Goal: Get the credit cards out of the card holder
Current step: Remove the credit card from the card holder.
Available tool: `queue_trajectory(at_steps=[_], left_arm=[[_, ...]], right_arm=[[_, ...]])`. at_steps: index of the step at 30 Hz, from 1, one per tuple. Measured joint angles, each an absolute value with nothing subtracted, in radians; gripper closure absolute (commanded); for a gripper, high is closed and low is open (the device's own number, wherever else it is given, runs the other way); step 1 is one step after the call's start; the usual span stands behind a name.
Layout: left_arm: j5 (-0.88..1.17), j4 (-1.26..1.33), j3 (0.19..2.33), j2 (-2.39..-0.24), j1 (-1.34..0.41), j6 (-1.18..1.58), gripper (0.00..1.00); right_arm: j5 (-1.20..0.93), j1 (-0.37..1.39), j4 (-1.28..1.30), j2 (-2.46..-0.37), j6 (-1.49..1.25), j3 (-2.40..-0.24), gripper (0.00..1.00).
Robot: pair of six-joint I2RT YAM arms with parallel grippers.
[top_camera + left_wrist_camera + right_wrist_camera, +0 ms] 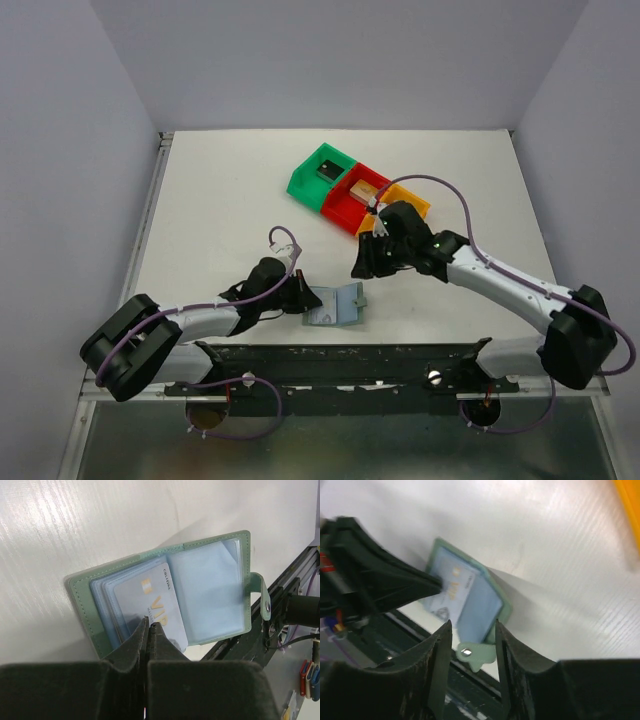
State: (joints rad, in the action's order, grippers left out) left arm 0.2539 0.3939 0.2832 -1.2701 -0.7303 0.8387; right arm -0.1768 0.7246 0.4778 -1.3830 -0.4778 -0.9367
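Nearest the arm bases, the left fingers are closed tip to tip on the near edge of the silver-grey card, a thin flat plastic rectangle with gold VIP lettering. Whether they pinch the bare card or also the clear sleeve around it cannot be told.

The card lies in the left-hand panel of the card holder, a soft grey-green bifold with clear plastic sleeves and a snap tab. The holder lies open and flat on the white bench, directly ahead of the left fingertips. The sleeve on the panel to the right of the fingers looks empty.

Just beyond the holder, the right fingers stand apart with nothing between them. They hang above the bench, pointing down towards the holder's snap-tab edge and clear of it.

Farther out, past the right fingers, three plastic bins sit touching in a row. The green bin holds a small black card. The red bin holds a tan-gold card. The orange bin is partly hidden by the right arm, and its contents cannot be told.

Finding: two of three cards appear to be out and binned. The silver-grey card is gripped but not yet drawn from its slot. Withdrawal and placement of this last card are outstanding.
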Motion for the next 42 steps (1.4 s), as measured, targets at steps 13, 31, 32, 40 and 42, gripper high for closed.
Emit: queue_trajectory(at_steps=[13, 31, 32, 40, 42], left_arm=[[0.226, 0.394, 0.284, -1.269, -0.748, 0.839, 1.0], [0.182, 0.349, 0.265, -1.174, -0.755, 0.842, 1.0], [0.178, 0.346, 0.265, -1.163, -0.755, 0.842, 1.0], [0.167, 0.322, 0.255, -1.143, -0.755, 0.842, 1.0], [0.165, 0.311, 0.251, -1.139, -0.755, 0.842, 1.0]], right_arm=[[-0.474, 0.76, 0.123, -1.381, -0.618, -0.839, 0.75], [-0.479, 0.76, -0.03, -1.582, -0.725, -0.697, 0.62], [-0.477, 0.76, -0.031, -1.586, -0.726, -0.696, 0.62], [-0.462, 0.761, -0.048, -1.61, -0.739, -0.692, 0.6], [-0.461, 0.761, -0.055, -1.611, -0.741, -0.692, 0.6]])
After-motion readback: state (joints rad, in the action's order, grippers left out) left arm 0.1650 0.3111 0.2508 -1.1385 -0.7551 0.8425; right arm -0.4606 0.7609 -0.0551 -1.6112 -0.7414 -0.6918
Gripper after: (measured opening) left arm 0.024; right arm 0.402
